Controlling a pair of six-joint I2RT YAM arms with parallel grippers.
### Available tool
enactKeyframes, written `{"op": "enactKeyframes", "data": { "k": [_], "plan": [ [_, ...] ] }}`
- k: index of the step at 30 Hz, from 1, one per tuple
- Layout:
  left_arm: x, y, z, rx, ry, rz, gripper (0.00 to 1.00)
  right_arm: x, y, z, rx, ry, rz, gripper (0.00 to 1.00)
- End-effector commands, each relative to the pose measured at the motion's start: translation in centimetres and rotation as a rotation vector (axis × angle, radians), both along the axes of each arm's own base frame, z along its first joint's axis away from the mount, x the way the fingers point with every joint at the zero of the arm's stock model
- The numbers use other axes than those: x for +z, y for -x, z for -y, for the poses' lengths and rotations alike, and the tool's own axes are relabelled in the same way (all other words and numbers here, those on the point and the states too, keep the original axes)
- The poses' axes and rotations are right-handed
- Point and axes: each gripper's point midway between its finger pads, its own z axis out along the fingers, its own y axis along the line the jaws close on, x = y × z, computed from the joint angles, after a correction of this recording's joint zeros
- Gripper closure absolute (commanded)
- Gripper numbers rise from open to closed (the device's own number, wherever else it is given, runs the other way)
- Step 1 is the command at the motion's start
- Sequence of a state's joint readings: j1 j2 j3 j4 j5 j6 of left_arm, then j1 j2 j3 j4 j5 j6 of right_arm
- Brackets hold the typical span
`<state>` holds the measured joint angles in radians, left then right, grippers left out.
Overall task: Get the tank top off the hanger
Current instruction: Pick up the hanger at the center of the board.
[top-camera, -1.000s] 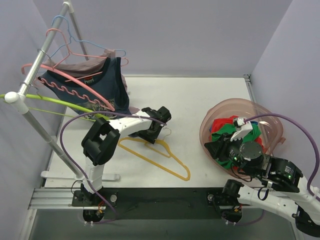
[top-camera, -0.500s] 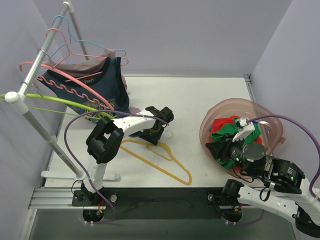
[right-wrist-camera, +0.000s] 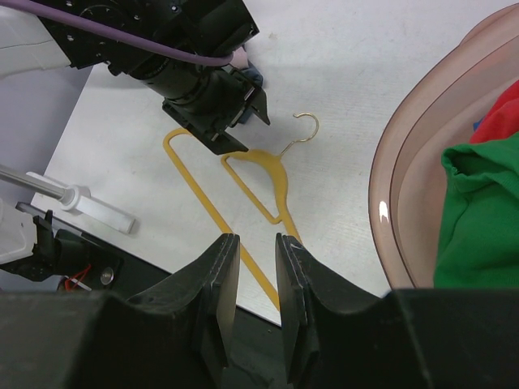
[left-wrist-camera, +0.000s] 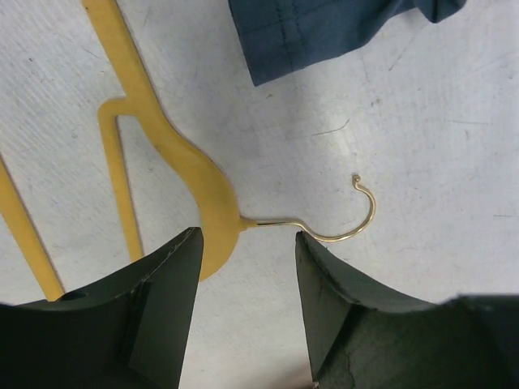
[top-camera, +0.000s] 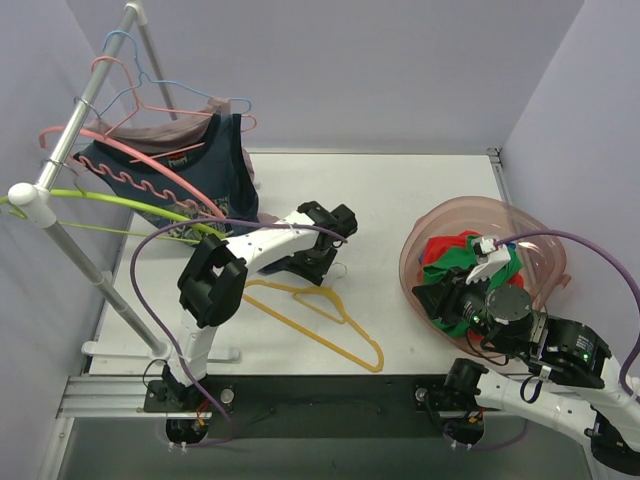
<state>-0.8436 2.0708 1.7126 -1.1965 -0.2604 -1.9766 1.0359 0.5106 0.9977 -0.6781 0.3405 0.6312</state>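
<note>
A navy tank top (top-camera: 200, 170) hangs on a pink hanger (top-camera: 150, 165) on the rack at the far left; its hem shows in the left wrist view (left-wrist-camera: 324, 32). A bare yellow hanger (top-camera: 346, 320) lies flat on the table. My left gripper (top-camera: 325, 262) is open and empty just above the yellow hanger's neck (left-wrist-camera: 203, 190) and gold hook (left-wrist-camera: 357, 227), the jaws (left-wrist-camera: 247, 243) touching neither. My right gripper (top-camera: 440, 300) hovers at the near right by the basket, narrowly open and empty (right-wrist-camera: 255, 243).
A metal rack bar (top-camera: 70, 140) carries several hangers, one of them green (top-camera: 120, 205). A pink translucent basket (top-camera: 540, 250) at the right holds red and green clothes (top-camera: 470, 255). The left arm's purple cable loops over the table's left side.
My left gripper has moved a little right and up, still over the yellow hanger. The hanger has shifted slightly toward me. The right arm has barely moved.
</note>
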Motion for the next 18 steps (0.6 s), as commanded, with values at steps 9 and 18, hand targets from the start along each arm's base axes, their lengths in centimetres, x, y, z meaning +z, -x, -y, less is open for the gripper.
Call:
{"op": "enactKeyframes", "data": {
  "k": [9, 18],
  "plan": [
    [-2.5, 1.6, -0.5, 0.232, -0.024, -0.051, 0.41, 0.5, 0.2, 0.4, -0.005, -0.022, 0.013, 0.74],
    [-4.0, 2.5, -0.3, 0.232, -0.059, -0.093, 0.42, 0.6, 0.3, 0.6, -0.006, -0.031, 0.015, 0.74]
  ]
}}
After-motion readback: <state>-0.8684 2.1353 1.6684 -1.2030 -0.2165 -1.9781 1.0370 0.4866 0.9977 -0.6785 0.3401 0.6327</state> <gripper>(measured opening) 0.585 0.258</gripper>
